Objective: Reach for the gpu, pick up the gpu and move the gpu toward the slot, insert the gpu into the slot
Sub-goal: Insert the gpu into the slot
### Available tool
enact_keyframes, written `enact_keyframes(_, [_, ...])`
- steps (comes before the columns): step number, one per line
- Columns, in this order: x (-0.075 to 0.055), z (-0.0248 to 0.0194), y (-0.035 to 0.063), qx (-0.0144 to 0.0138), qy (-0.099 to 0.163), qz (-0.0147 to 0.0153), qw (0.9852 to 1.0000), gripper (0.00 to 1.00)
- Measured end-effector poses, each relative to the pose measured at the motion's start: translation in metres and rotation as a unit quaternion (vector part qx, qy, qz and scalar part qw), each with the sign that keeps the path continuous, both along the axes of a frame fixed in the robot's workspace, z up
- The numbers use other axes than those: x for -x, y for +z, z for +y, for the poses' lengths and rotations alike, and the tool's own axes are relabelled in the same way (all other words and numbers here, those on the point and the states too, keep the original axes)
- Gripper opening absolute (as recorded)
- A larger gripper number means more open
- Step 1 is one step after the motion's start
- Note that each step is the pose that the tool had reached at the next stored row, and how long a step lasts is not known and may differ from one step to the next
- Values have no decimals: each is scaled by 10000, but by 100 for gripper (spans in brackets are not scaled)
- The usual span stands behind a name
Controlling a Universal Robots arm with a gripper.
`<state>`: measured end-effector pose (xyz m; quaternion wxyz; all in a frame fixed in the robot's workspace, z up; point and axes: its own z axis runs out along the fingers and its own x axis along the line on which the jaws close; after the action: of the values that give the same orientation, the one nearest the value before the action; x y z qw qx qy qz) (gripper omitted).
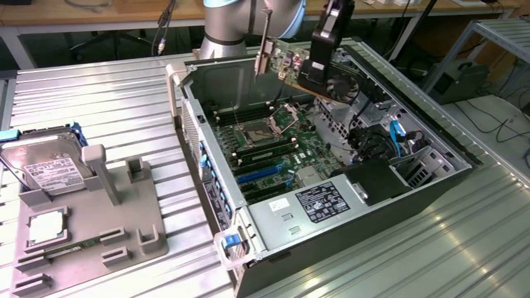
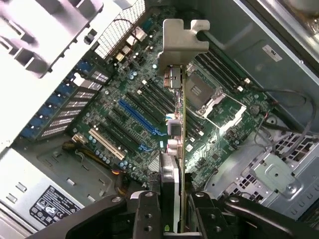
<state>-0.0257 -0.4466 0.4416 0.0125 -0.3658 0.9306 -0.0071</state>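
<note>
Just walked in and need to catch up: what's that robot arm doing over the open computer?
The gripper is clamped on the gpu and holds it in the air above the open computer case. The card hangs over the motherboard and is not yet seated in any slot. A hard drive sits on the gray fixture at the exterior view's left.

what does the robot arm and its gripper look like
The silvery grey cylindrical robot arm carries a pale blue rounded joint cap. The matte black two-fingered gripper has blocky fingers dotted with small round screw holes.
</note>
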Motion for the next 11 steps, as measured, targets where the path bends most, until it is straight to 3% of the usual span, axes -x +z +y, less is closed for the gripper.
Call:
enact_keyframes(6, [0, 0, -2, 0, 643, 0, 9979, 27])
enact_keyframes(11, [0, 0, -3, 0, 1095, 0, 9940, 27])
